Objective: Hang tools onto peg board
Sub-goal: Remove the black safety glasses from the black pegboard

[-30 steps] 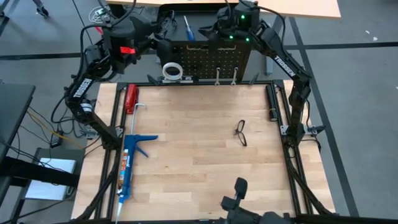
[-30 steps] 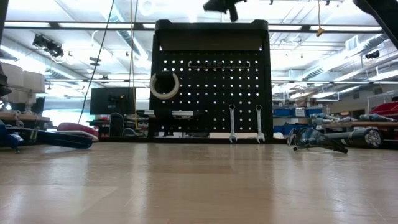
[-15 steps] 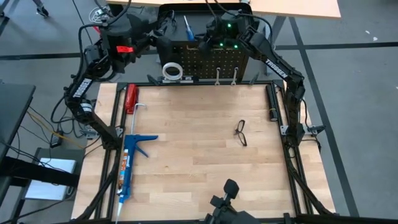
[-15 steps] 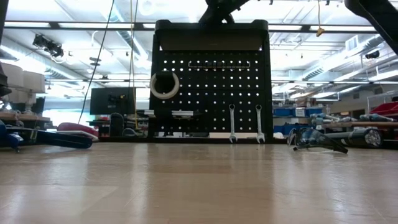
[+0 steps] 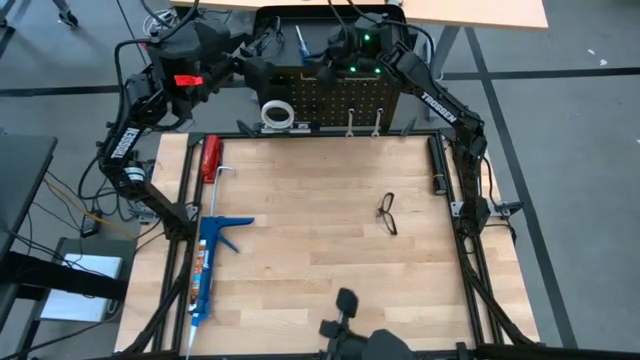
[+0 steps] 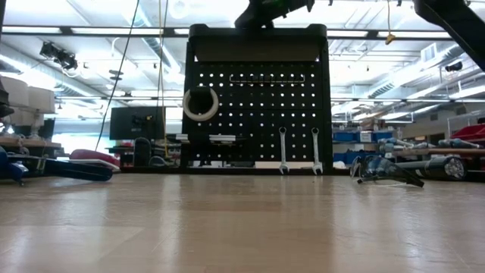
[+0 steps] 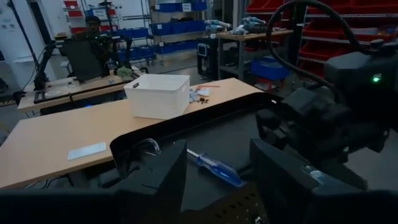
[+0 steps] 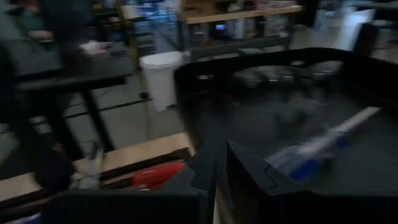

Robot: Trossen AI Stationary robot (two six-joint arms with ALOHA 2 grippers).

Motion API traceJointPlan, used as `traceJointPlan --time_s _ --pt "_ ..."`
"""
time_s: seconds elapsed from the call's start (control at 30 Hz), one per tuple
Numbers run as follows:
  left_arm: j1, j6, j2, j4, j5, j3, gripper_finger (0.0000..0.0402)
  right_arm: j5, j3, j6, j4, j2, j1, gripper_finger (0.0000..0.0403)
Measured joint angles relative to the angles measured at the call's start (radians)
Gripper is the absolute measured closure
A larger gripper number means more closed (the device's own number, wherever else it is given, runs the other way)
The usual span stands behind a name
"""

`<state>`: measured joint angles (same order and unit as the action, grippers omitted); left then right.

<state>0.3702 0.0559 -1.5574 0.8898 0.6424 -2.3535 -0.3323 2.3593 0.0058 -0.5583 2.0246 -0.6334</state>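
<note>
Up at the far edge of the table, both grippers hover over the top of the peg board [image 5: 335, 98], where the blue-handled screwdriver [image 5: 302, 45] lies. The left gripper [image 7: 214, 180] has its fingers partly open and empty; the right gripper [image 8: 221, 168] has its fingers nearly together, holding nothing. The tape roll [image 6: 200, 104] and two wrenches [image 6: 283, 150] hang on the board, and safety glasses [image 5: 388, 213] lie on the tabletop
</note>
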Motion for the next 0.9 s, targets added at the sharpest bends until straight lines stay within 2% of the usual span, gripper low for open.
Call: traceJointPlan --time_s 0.17,0.3,0.43,0.6,0.7,0.8,0.9 --pt "-0.001 0.001 -0.001 -0.002 -0.029 0.0 0.022 -0.186 -0.006 0.068 0.08 0.02 0.009 0.0362" --pt "0.0 0.028 -0.001 0.003 -0.061 0.0 0.022 -0.183 -0.008 0.124 0.191 0.019 0.006 0.0364" --pt "0.002 0.04 -0.001 0.016 -0.098 0.0 0.022 -0.148 -0.005 0.073 0.246 -0.035 0.006 0.0361" --pt "0.003 0.034 -0.005 0.019 -0.08 0.0 0.022 -0.118 -0.006 0.054 0.24 -0.079 0.01 0.0353" --pt "0.006 0.033 -0.018 0.022 -0.032 0.0 0.022 -0.108 -0.006 0.049 0.241 -0.12 0.008 0.035" --pt "0.055 0.076 -0.03 0.064 -0.044 0.0 0.022 -0.104 -0.004 0.025 0.234 -0.172 0.01 0.0351" --pt "0.136 0.066 -0.044 0.072 -0.116 0.001 0.022 -0.103 -0.004 0.006 0.208 -0.212 0.021 0.0353"
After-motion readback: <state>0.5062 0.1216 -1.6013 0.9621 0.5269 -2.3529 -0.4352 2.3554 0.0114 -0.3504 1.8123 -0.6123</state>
